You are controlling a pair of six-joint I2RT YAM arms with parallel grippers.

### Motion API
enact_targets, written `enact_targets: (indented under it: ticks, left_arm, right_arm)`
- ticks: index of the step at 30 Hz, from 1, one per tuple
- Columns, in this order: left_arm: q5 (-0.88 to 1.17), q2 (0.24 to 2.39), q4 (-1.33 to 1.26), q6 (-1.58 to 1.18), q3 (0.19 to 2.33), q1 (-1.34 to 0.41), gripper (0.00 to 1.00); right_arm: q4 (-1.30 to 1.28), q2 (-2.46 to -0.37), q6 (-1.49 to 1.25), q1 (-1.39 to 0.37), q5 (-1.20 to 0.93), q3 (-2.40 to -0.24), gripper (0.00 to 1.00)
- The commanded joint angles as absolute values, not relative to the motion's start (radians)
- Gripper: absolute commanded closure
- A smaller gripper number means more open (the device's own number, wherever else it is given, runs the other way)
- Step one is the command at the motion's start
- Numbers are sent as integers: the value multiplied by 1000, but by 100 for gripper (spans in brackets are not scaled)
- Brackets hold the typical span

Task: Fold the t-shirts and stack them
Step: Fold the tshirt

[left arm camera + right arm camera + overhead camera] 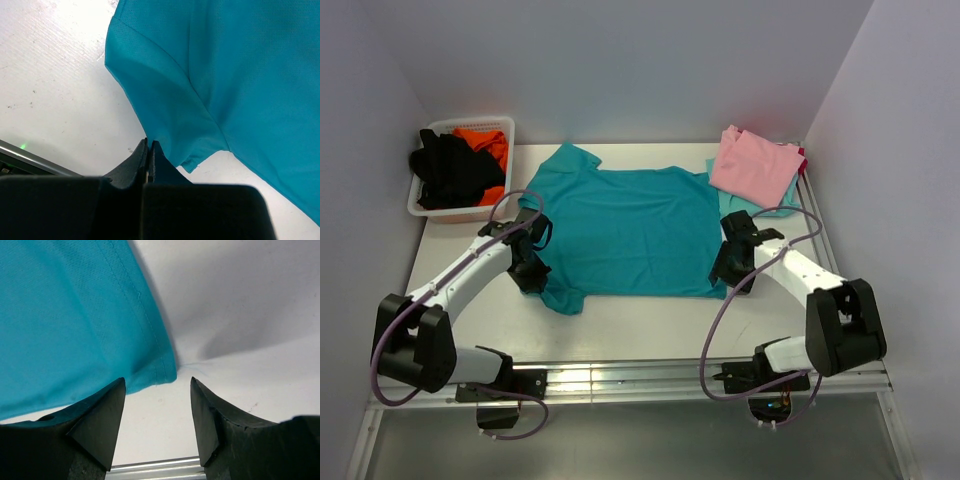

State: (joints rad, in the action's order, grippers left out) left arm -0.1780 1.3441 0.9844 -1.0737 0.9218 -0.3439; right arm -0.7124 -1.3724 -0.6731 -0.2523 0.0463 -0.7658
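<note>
A teal t-shirt (620, 230) lies spread flat in the middle of the white table, neck toward the left. My left gripper (530, 268) is at its near-left sleeve (165, 110); its jaws are pressed shut, and the sleeve's edge runs right down into the fingertips (149, 143). At the shirt's near-right hem corner (167, 372) my right gripper (157, 390) stands open, and the corner lies just beyond the gap between its fingers, with bare table under it. A folded pink t-shirt (755, 165) rests on a pale aqua one (740, 203) at the back right.
A white basket (428, 208) holding black and orange clothes stands at the back left. Grey walls close in the table on three sides. A metal rail (620, 378) runs along the near edge by the arm bases.
</note>
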Motion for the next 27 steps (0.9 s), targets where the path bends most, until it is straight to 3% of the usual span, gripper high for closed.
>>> enact_targets:
  ticks: [1, 8, 22, 27]
  left_arm:
    - [-179, 1353, 974, -1055, 953, -341, 100]
    - [-178, 1361, 969, -1054, 953, -339, 100]
    - [-176, 1353, 971, -1049, 936, -339, 100]
    - [-176, 1345, 971, -1042, 931, -327, 100]
  right_arm:
    - [-758, -1330, -695, -245, 72, -762, 38]
    - [-736, -1302, -709, -250, 60, -707, 40]
    - [-666, -1497, -695, -250, 60, -778, 42]
    - [-658, -1502, -692, -250, 61, -756, 56]
